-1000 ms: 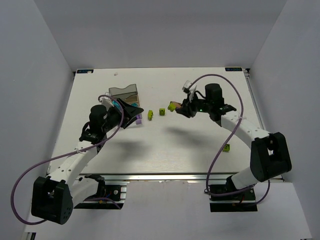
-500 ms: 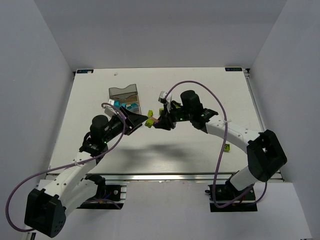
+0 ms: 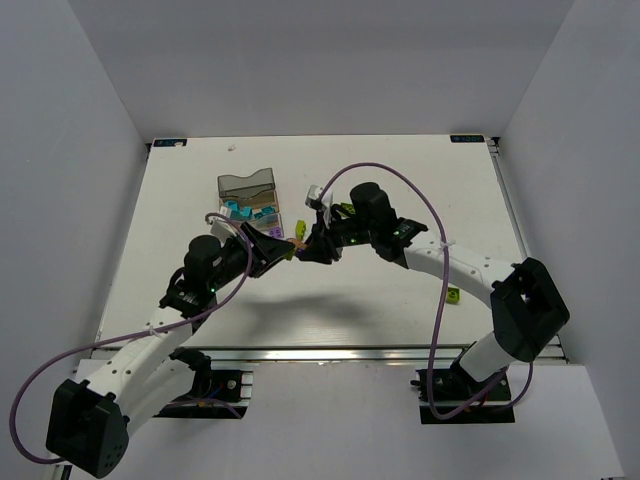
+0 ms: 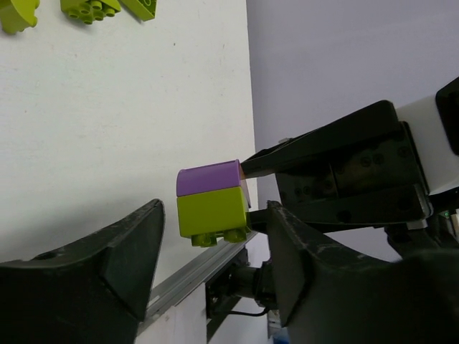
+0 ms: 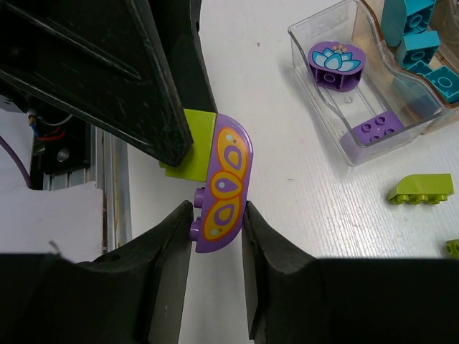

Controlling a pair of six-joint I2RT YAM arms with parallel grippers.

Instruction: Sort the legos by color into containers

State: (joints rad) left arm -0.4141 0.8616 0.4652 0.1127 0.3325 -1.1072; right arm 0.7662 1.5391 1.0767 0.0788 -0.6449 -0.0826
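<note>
— What do we lose from overhead?
— Well above the table [image 3: 420,170], our left gripper [image 3: 287,249] and right gripper [image 3: 306,245] meet near the centre. Their black bodies hide nearly all of what sits between them. The containers [image 3: 248,188] lie at eleven o'clock from that spot, their contents a cyan blur.

— And up close?
— The right gripper is clamped on a curved purple piece [image 5: 226,168] printed with orange ovals. A lime brick [image 5: 188,147] is stuck to its nine o'clock side. The left gripper is spread around the pair. Its own camera shows a sliver of gap on each side, while the right wrist view has one finger overlapping the lime.

— The bins?
— Only the right wrist shows the clear bin [image 5: 324,100] holding two purple legos [image 5: 337,64]. The cyan legos [image 5: 423,50] beyond are cut off at one o'clock.
</note>
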